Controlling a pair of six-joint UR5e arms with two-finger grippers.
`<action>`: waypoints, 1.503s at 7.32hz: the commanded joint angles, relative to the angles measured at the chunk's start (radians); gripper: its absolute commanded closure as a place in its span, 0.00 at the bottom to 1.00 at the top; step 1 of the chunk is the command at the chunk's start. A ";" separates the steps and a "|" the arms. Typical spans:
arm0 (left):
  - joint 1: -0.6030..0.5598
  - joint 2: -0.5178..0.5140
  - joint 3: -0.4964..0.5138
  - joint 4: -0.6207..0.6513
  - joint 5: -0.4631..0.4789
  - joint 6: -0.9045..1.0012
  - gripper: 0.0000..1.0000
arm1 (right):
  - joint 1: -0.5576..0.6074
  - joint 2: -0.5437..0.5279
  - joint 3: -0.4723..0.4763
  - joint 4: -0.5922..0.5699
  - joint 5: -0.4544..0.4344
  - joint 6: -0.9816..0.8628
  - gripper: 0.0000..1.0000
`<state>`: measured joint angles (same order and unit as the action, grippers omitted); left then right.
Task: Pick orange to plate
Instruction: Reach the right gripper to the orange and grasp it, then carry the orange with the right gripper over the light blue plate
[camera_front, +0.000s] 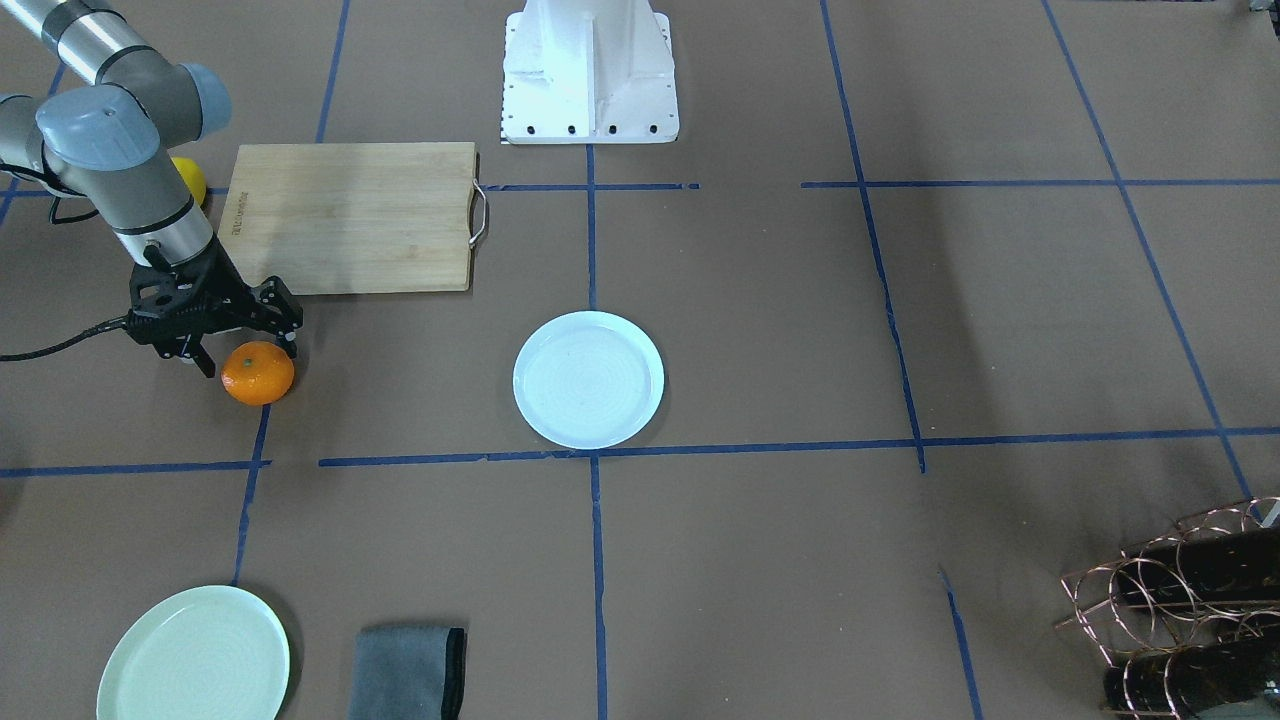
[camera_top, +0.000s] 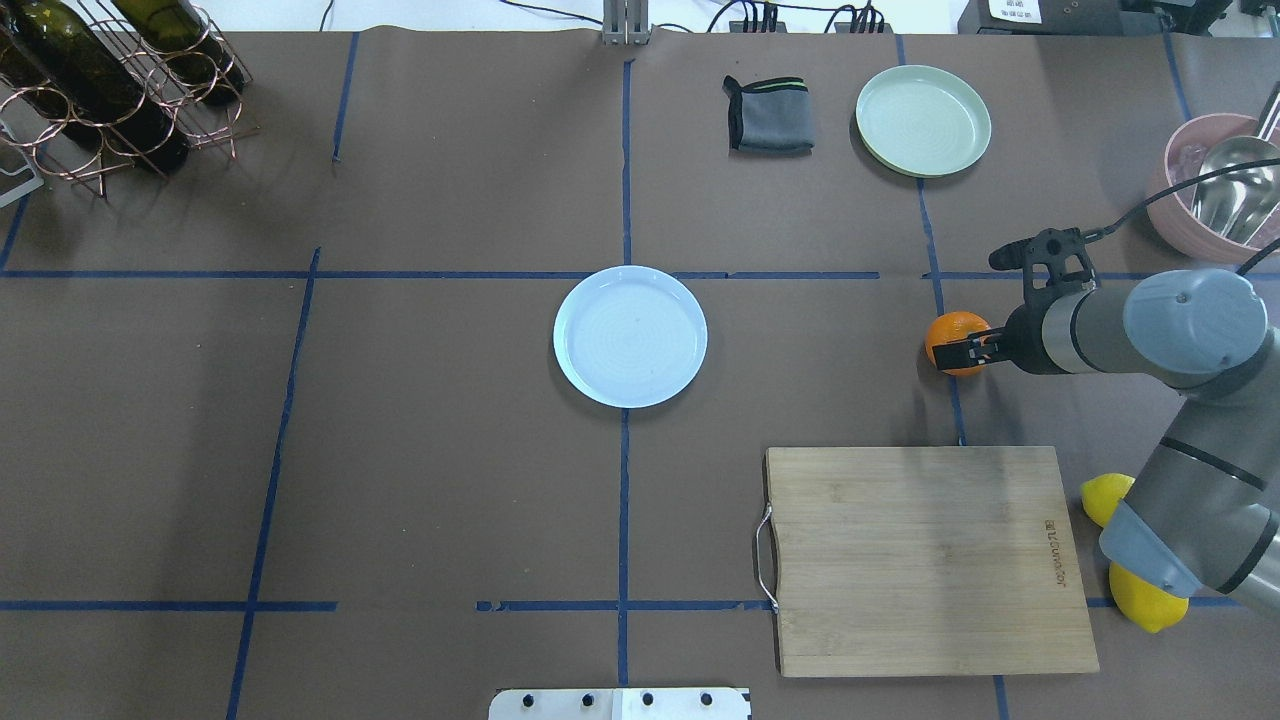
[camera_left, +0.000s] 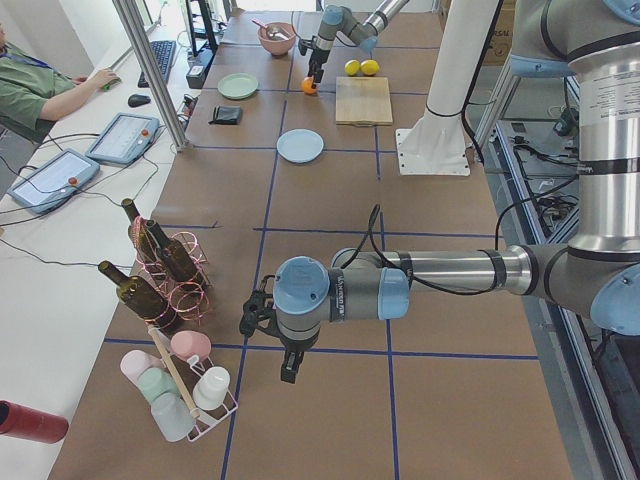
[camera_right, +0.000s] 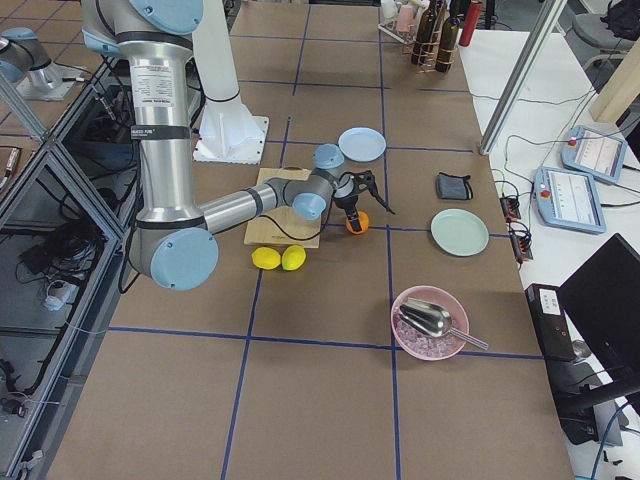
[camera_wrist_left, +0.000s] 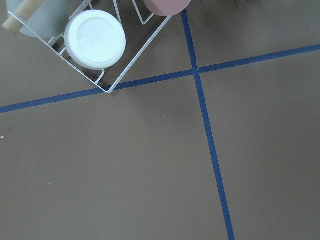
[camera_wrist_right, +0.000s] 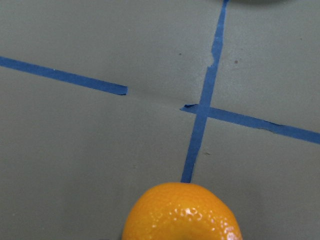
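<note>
The orange (camera_front: 258, 375) (camera_top: 950, 335) rests on the brown table, on a blue tape line near the cutting board's corner. My right gripper (camera_front: 248, 352) (camera_top: 975, 348) is down close by it and open. The right wrist view shows only the orange (camera_wrist_right: 182, 212) at its bottom edge, and no fingers. The bluish-white plate (camera_front: 588, 380) (camera_top: 630, 336) lies empty at the table's centre, well apart from the orange. My left gripper (camera_left: 288, 368) hangs over bare table at the other end; it is open.
A wooden cutting board (camera_top: 930, 560) lies close to the right arm, with two lemons (camera_top: 1105, 495) beside it. A mint-green plate (camera_top: 923, 120), a grey cloth (camera_top: 768, 115) and a pink bowl with a scoop (camera_top: 1215, 190) sit farther out. A wine rack (camera_top: 100, 90) stands far left.
</note>
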<state>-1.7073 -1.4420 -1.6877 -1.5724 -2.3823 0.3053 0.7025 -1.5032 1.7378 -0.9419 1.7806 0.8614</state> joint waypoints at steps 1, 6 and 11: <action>0.000 0.000 -0.001 0.000 0.000 0.000 0.00 | -0.005 0.030 -0.038 0.002 -0.016 0.001 0.00; 0.000 0.000 -0.001 0.002 0.000 0.000 0.00 | -0.009 0.064 -0.038 -0.008 -0.020 0.048 0.88; 0.000 0.000 -0.001 0.002 -0.002 0.000 0.00 | -0.113 0.565 -0.113 -0.514 -0.090 0.290 0.93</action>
<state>-1.7073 -1.4420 -1.6889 -1.5708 -2.3826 0.3053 0.6169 -1.0616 1.6722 -1.3588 1.7205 1.0931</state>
